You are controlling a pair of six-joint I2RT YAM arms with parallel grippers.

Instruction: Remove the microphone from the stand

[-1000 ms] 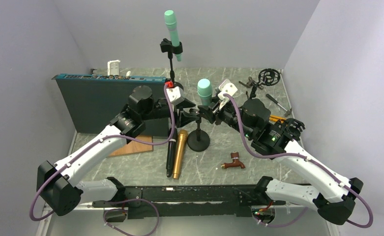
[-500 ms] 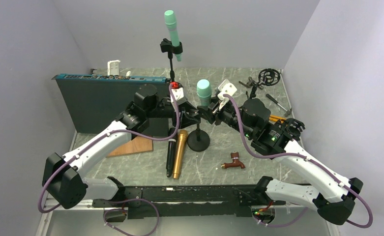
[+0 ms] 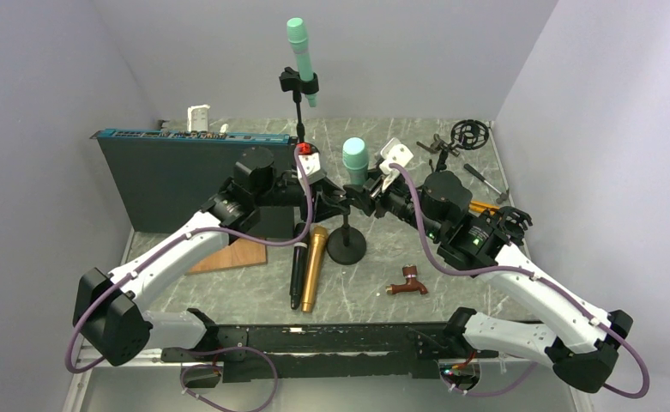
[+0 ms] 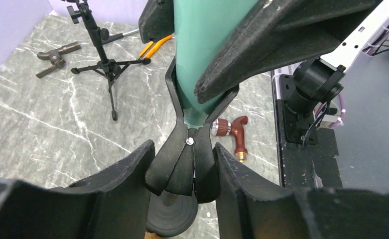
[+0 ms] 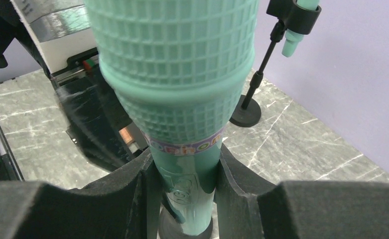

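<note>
Over the past second, the left arm has lowered its left gripper [image 4: 185,152] a little at the desk stand [image 3: 347,249], its jaws narrowing on the way. They now straddle the black clip [image 4: 180,174] at the top of the stand, with the pads at or just against the clip's two sides. Whether they press it firmly cannot be told.

The teal microphone [image 3: 354,159] sits in that clip at the centre of the table, near upright with its head up. Its long axis runs up out of the clip's open cradle.

From the right, the right gripper [image 5: 182,174] is clamped on the microphone's body just under the ribbed head, above the clip, jaws narrow and bearing on both sides.

The coming move turns on this stacking. The left jaws are low on the clip, the right jaws are higher on the microphone, and the way out lies upward along the microphone's own axis. The right arm has the microphone and looks set to do the lifting, while the left appears placed to steady the stand.

Counted left to right, four microphones are in view:
- a second teal microphone [image 3: 299,47] clipped high on the rear stand [image 3: 298,112];
- a black microphone [image 3: 298,270] lying loose on the table;
- a gold microphone [image 3: 314,268] lying just beside the black one;
- the task's own microphone in the clip.

There are three stands: the two round-based ones and a small tripod stand [image 4: 102,64] at the far right. One brass tap [image 3: 407,284] lies near the front.
</note>
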